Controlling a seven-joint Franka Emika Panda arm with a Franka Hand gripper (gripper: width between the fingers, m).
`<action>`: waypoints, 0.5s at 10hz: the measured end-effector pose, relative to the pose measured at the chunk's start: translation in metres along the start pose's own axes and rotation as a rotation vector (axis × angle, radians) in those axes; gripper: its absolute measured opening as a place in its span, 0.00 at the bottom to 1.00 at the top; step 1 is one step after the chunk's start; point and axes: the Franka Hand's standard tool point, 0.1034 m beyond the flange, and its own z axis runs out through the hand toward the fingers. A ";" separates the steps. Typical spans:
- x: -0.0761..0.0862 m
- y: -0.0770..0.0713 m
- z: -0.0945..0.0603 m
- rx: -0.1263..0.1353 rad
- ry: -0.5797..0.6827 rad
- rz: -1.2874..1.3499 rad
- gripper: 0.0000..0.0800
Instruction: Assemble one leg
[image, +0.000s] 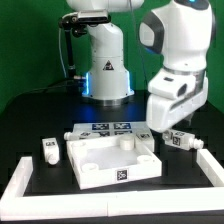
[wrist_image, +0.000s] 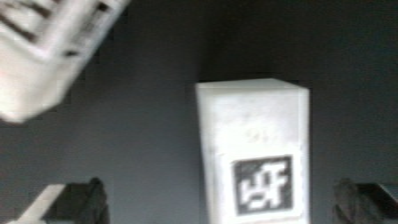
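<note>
A stubby white leg (wrist_image: 254, 150) with a black-and-white tag lies on the black table. It sits between my gripper's (wrist_image: 222, 205) two dark fingers (wrist_image: 71, 200), with clear gaps on both sides. The gripper is open and holds nothing. In the exterior view the gripper (image: 176, 130) hangs low over this leg (image: 183, 141) at the view's right, beside the square white panel (image: 92, 153). Another leg (image: 50, 150) lies at the view's left, and a third (image: 80, 133) lies behind the panel's left corner.
The marker board (image: 111, 127) lies behind the panel. A white rail (image: 25, 178) borders the work area at the front and sides. The robot base (image: 105, 70) stands at the back. A white tagged part (wrist_image: 54, 50) shows in the wrist view; I cannot tell which one.
</note>
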 end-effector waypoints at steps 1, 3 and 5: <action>-0.003 0.009 -0.014 0.020 -0.028 0.028 0.80; -0.011 0.039 -0.034 0.033 -0.018 0.067 0.81; -0.011 0.035 -0.030 0.036 -0.023 0.067 0.81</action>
